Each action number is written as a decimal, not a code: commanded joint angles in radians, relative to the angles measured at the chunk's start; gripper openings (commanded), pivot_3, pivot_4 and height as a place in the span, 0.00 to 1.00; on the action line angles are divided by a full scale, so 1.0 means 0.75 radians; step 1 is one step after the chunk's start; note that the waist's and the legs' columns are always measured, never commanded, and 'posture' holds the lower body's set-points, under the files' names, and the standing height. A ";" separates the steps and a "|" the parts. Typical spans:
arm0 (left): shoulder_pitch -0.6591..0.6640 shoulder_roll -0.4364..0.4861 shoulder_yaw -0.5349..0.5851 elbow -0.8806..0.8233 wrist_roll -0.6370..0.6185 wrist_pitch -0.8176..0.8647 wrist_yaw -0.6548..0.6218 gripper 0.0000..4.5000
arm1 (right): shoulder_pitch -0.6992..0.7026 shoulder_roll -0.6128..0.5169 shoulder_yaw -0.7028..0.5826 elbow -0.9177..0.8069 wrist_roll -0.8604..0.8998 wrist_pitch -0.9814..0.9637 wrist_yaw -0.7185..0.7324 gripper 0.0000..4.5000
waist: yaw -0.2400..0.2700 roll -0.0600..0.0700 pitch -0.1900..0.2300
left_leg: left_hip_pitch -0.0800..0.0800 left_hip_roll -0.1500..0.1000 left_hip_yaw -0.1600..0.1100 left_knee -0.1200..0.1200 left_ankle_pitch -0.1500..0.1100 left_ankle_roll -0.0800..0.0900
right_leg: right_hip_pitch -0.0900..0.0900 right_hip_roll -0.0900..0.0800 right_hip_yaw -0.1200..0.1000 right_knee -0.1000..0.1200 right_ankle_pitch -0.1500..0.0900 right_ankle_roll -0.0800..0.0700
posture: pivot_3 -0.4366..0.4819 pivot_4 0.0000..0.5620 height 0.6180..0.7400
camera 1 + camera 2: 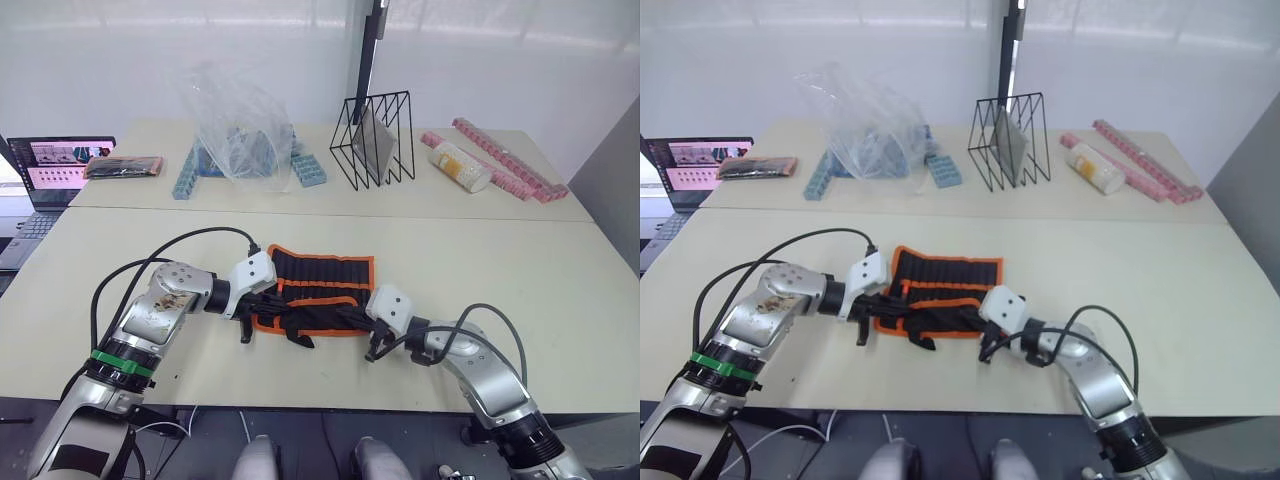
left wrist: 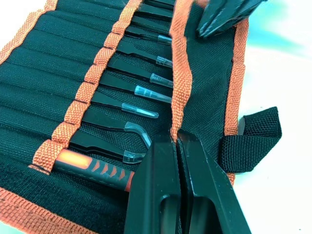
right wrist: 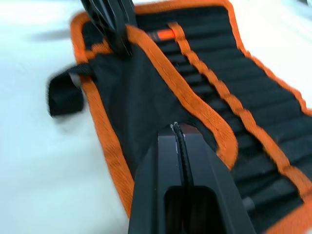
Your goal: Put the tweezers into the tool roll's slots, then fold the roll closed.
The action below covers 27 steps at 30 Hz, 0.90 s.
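The tool roll [image 1: 322, 272] lies open at the middle of the near table, black with orange edging. Its near flap [image 2: 209, 83] is folded up over the lower ends of the slots [image 2: 73, 73]. Several black tweezers [image 2: 131, 87] with clear tip caps sit in the slots, next to an orange-handled tool [image 2: 92, 168]. My left gripper [image 1: 272, 302] is shut on the flap's orange edge at the roll's left end. At the flap's right end, my right gripper [image 1: 352, 313] is shut on the flap fabric [image 3: 146, 97]. The black tie strap [image 1: 298, 338] sticks out from the near edge.
On the far table stand a clear plastic bag [image 1: 240, 130], blue trays [image 1: 190, 172], a black wire rack [image 1: 375, 140], a pale bottle [image 1: 460, 167] and pink strips [image 1: 510, 165]. A laptop [image 1: 45, 170] and a flat dark packet [image 1: 125, 166] sit far left.
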 commanded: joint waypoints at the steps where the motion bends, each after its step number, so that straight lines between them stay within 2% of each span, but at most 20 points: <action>1: -0.029 0.009 0.048 -0.018 -0.018 0.005 0.005 0.10 | -0.001 0.000 -0.026 0.008 -0.012 -0.042 -0.008 0.00 | 0.000 0.000 0.000 | 0.000 0.000 0.000 0.000 0.000 0.000 | 0.000 0.000 0.000 0.000 0.000 0.000 | 0.48 0.27 0.58; 3: -0.031 0.017 0.066 -0.030 -0.031 0.006 0.003 0.22 | -0.004 0.003 -0.026 0.023 -0.020 -0.045 -0.012 0.00 | 0.000 0.000 0.000 | 0.000 0.000 -0.001 0.000 0.000 0.000 | 0.000 0.000 0.000 0.000 0.000 0.000 | 0.48 0.27 0.58; 4: -0.036 0.020 0.078 -0.035 -0.032 0.009 0.009 0.32 | -0.005 0.007 -0.030 0.028 -0.018 -0.042 -0.016 0.00 | 0.000 0.000 0.000 | 0.000 0.000 -0.001 0.000 0.000 0.000 | 0.000 0.000 -0.001 0.000 0.000 0.000 | 0.48 0.27 0.58; 9: -0.053 0.052 0.167 -0.077 -0.082 0.044 0.011 0.69 | -0.009 0.024 -0.031 0.037 -0.028 -0.038 -0.024 0.00 | -0.001 0.000 0.000 | -0.001 0.000 -0.002 0.000 0.000 0.000 | 0.000 0.000 -0.002 0.000 0.000 0.000 | 0.48 0.27 0.58; 11: -0.049 0.058 0.215 -0.122 -0.138 0.086 0.009 0.69 | -0.008 0.023 -0.033 0.034 -0.030 -0.036 -0.025 0.00 | -0.001 0.000 0.000 | -0.001 0.000 -0.002 0.001 0.000 0.000 | 0.000 0.000 -0.002 0.000 0.000 0.000 | 0.48 0.27 0.58; 16: 0.111 0.059 0.293 -0.340 -0.363 0.189 -0.070 0.69 | -0.010 0.018 -0.047 0.033 -0.039 -0.029 -0.041 0.00 | -0.002 0.000 0.000 | -0.002 -0.001 -0.003 0.002 0.000 0.000 | 0.001 -0.002 -0.004 0.001 0.000 0.000 | 0.48 0.27 0.58; 20: 0.214 -0.021 0.244 -0.338 -0.303 0.094 0.022 0.42 | 0.000 0.017 -0.046 0.015 -0.034 -0.019 -0.041 0.00 | 0.000 0.000 0.000 | -0.002 -0.001 -0.005 0.002 0.000 0.000 | 0.001 -0.002 -0.006 0.001 0.000 0.000 | 0.48 0.27 0.58; 21: 0.227 -0.052 0.234 -0.311 -0.278 0.063 0.058 0.42 | 0.003 0.015 -0.046 0.007 -0.033 -0.015 -0.041 0.00 | 0.002 0.000 0.000 | -0.002 -0.001 -0.006 0.002 0.000 0.000 | 0.001 -0.002 -0.007 0.001 0.000 0.000 | 0.48 0.27 0.58; 22: 0.237 -0.076 0.221 -0.282 -0.246 0.025 0.092 0.27 | 0.005 0.012 -0.047 -0.001 -0.032 -0.012 -0.039 0.00 | 0.004 0.000 0.000 | -0.004 -0.001 -0.007 0.004 0.000 0.000 | 0.001 -0.002 -0.008 0.001 0.000 0.000 | 0.48 0.27 0.58; 23: 0.244 -0.096 0.206 -0.256 -0.213 -0.010 0.126 0.23 | 0.008 0.010 -0.051 -0.012 -0.028 -0.006 -0.038 0.00 | 0.005 0.001 0.000 | -0.005 -0.002 -0.008 0.005 0.000 0.000 | 0.002 -0.003 -0.009 0.001 0.000 0.000 | 0.48 0.27 0.58; 25: 0.271 -0.127 0.172 -0.227 -0.157 -0.053 0.172 0.06 | 0.014 0.006 -0.061 -0.041 -0.018 0.012 -0.038 0.00 | 0.001 0.001 0.000 | -0.005 -0.002 -0.009 0.005 0.000 0.000 | 0.002 -0.003 -0.009 0.001 0.000 0.000 | 0.48 0.27 0.58; 26: 0.288 -0.138 0.153 -0.213 -0.129 -0.078 0.189 0.01 | 0.016 0.005 -0.064 -0.052 -0.016 0.021 -0.039 0.00 | 0.001 0.001 0.000 | -0.005 -0.002 -0.009 0.005 0.000 0.000 | 0.002 -0.003 -0.009 0.001 0.000 0.000 | 0.48 0.27 0.58; 27: 0.301 -0.145 0.133 -0.196 -0.098 -0.100 0.208 0.01 | 0.017 0.004 -0.065 -0.062 -0.015 0.030 -0.040 0.00 | 0.000 0.001 0.000 | -0.005 -0.002 -0.009 0.005 0.000 0.000 | 0.002 -0.003 -0.009 0.001 0.000 0.000 | 0.48 0.27 0.58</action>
